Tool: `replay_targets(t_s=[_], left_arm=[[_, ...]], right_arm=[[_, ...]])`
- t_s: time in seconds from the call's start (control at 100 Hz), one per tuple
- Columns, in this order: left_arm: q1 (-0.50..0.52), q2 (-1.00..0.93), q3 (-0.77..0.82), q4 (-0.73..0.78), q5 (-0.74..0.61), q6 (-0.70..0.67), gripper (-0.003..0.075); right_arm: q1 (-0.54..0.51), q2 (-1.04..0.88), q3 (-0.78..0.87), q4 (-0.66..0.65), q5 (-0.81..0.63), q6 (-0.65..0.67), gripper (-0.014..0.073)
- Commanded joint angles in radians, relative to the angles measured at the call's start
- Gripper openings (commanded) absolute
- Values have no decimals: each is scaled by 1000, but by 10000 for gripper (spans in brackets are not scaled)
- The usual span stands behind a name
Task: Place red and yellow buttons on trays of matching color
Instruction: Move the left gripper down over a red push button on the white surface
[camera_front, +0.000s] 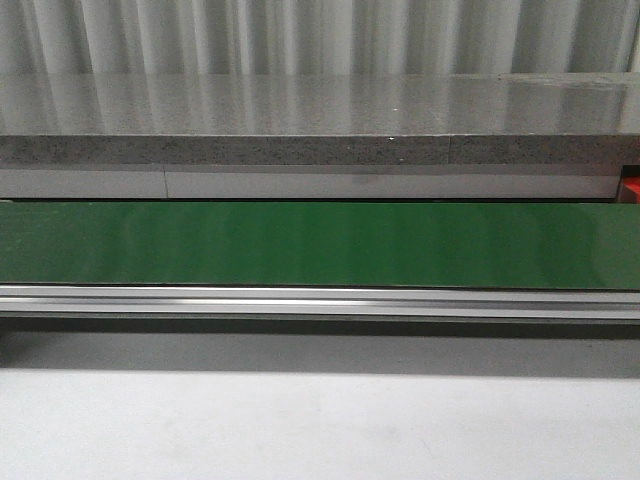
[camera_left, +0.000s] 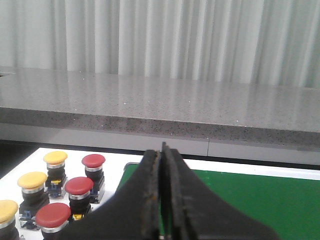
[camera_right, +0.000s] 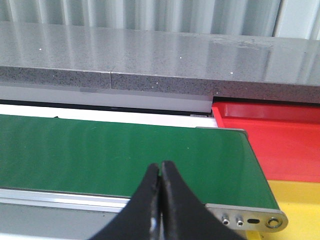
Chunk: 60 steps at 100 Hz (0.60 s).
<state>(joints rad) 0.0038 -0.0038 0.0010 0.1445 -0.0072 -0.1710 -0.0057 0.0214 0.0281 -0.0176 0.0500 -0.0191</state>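
Observation:
In the left wrist view several push buttons stand upright on a white surface beside the green belt's end: red buttons (camera_left: 93, 161) (camera_left: 78, 186) (camera_left: 52, 215) and yellow buttons (camera_left: 55, 157) (camera_left: 32, 180) (camera_left: 6, 211). My left gripper (camera_left: 162, 150) is shut and empty, beside them and over the belt end. In the right wrist view the red tray (camera_right: 280, 142) and yellow tray (camera_right: 300, 205) lie past the belt's other end. My right gripper (camera_right: 160, 166) is shut and empty over the belt's near edge. The front view shows neither gripper and no buttons.
A green conveyor belt (camera_front: 320, 245) runs across the front view, with an aluminium rail (camera_front: 320, 300) along its near side. Behind it is a grey stone ledge (camera_front: 320, 120) and a pleated curtain. A sliver of the red tray (camera_front: 632, 187) shows at the right edge.

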Motion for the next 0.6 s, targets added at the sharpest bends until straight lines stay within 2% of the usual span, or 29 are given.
replay_targets(t_s=[0.0,0.09,0.18,0.3,0.49,0.59], left_arm=[[-8,-34,39,5,-92,-4,-20],[-8,-32,6,7,-73,-4,-20],[-8,-8,-69,7,7,-4,-20],[-8,66,-213,9,172,-4,-20],[-8,271,-483,11,536,12,-20],[-8,371,-587,6,633,12,-20]], right_arm=[[-5,19,-20,4,-81,-1,-67],[-5,19,-20,4,-81,-1,-67],[-5,19,-20,4,-81,-1,-67],[-5,19,-20,4,-81,-1,-67],[-5,19,-20,4,-81,-1,-67],[-5,19,-20,4,-81,-1,-67]])
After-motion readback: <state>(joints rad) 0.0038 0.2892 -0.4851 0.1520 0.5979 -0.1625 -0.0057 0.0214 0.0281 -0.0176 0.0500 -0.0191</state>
